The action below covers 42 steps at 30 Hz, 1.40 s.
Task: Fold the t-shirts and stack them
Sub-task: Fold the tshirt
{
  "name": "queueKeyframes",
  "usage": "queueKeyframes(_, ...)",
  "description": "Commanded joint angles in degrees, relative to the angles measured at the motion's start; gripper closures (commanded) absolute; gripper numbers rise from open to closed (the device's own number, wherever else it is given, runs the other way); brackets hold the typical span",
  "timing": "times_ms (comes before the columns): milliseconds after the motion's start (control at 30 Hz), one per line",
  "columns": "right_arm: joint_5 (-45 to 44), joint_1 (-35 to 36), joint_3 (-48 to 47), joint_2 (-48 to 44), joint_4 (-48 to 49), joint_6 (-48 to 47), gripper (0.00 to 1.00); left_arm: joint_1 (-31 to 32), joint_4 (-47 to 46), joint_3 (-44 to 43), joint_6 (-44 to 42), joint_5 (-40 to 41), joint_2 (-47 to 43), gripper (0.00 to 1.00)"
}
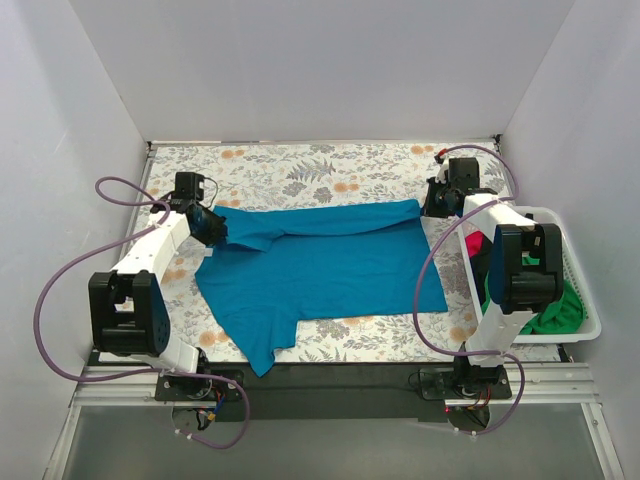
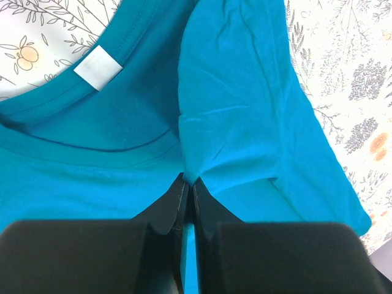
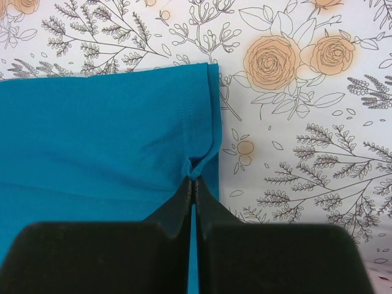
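A teal-blue t-shirt (image 1: 320, 265) lies spread on the floral table, its far edge folded over toward the middle. My left gripper (image 1: 215, 228) is shut on the shirt's folded edge beside the collar (image 2: 122, 162), pinching cloth at its tips (image 2: 188, 182). My right gripper (image 1: 432, 205) is shut on the shirt's hem corner (image 3: 202, 122), cloth bunched at its tips (image 3: 193, 177). A green t-shirt (image 1: 556, 312) and a red-magenta one (image 1: 473, 245) lie in the basket, partly hidden behind the right arm.
A white slatted basket (image 1: 585, 290) stands at the right edge of the table. White walls close in the table on the left, far and right sides. The floral tablecloth (image 1: 300, 165) shows beyond the shirt.
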<state>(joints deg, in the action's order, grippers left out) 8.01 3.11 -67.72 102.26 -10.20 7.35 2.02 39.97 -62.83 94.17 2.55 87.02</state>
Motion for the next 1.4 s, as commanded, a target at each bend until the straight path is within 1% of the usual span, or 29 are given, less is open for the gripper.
queueKeyframes(0,1.0,-0.3,-2.3,0.4,0.2,0.6,0.99,-0.4,2.8,-2.6,0.8,-0.2,-2.6,1.0)
queueKeyframes(200,0.9,-0.3,-2.2,0.6,-0.9,1.0,0.99,-0.4,4.6,-2.8,1.1,0.1,-4.1,1.0)
queueKeyframes(633,-0.5,-0.3,-0.7,3.6,-3.1,1.3,0.99,-0.6,2.2,5.6,1.7,1.4,-5.2,1.0)
queueKeyframes(700,-0.5,-0.3,-0.8,3.8,-3.9,1.5,0.94,-0.6,1.6,7.4,1.9,1.4,-5.5,1.0)
queueKeyframes(733,-0.5,-0.3,-0.8,3.8,-4.1,1.5,0.87,-0.6,1.3,7.9,1.9,1.4,-5.5,1.0)
queueKeyframes(800,-0.5,-0.3,-1.5,3.7,-5.7,1.8,0.8,-0.6,1.1,8.5,1.8,1.3,-5.5,1.0)
queueKeyframes(833,-0.6,-0.3,-1.9,3.6,-6.5,2.0,0.73,-0.6,1.1,8.8,1.8,1.1,-5.5,1.0)
queueKeyframes(867,-0.9,-0.3,-2.1,3.3,-7.4,2.1,0.7,-0.6,1.3,8.8,1.5,1.1,-5.6,0.99)
queueKeyframes(900,-1.4,-0.3,-2.4,2.3,-8.6,2.7,0.63,-0.6,1.4,8.8,1.5,1.0,-6.2,0.93)
queueKeyframes(933,-1.9,-0.3,-2.6,1.7,-9.3,3.0,0.6,-0.6,1.5,8.8,1.3,1.1,-6.5,0.92)
queueKeyframes(967,-2.3,-0.3,-2.5,0.2,-9.9,3.1,0.57,-0.6,1.6,8.8,0.8,1.4,-7.4,0.84)
queueKeyframes(1000,-2.8,-0.3,-2.4,-0.6,-10.4,3.4,0.51,-0.6,1.7,8.8,0.4,1.6,-7.9,0.8)
queueKeyframes(1033,-3.4,-0.4,-2.4,-1.4,-11.3,3.5,0.49,-0.6,2.0,8.5,0.0,2.1,-8.3,0.74)
queueKeyframes(1067,-3.4,-0.3,-2.2,-3.0,-11.7,3.6,0.48,-0.6,2.0,8.4,-1.1,3.2,-9.1,0.59)
queueKeyframes(1100,-2.7,-0.2,-2.4,-3.8,-12.5,3.5,0.45,-0.6,1.8,8.3,-1.7,3.9,-9.2,0.52)
queueKeyframes(1167,-2.0,0.0,-2.5,-5.9,-12.9,3.3,0.45,-0.6,1.0,8.0,-3.4,5.3,-9.9,0.44)
queueKeyframes(1200,-1.8,0.2,-2.4,-6.7,-13.0,3.0,0.44,-0.7,0.5,7.8,-5.1,5.4,-9.8,0.36)
queueKeyframes(1300,-0.5,0.9,-2.6,-9.4,-13.2,2.4,0.44,-0.8,-2.2,6.3,-7.9,6.0,-8.5,0.26)
queueKeyframes(1367,0.7,1.2,-3.3,-9.9,-12.8,2.2,0.46,-1.0,-4.9,4.8,-10.3,5.4,-5.9,0.25)
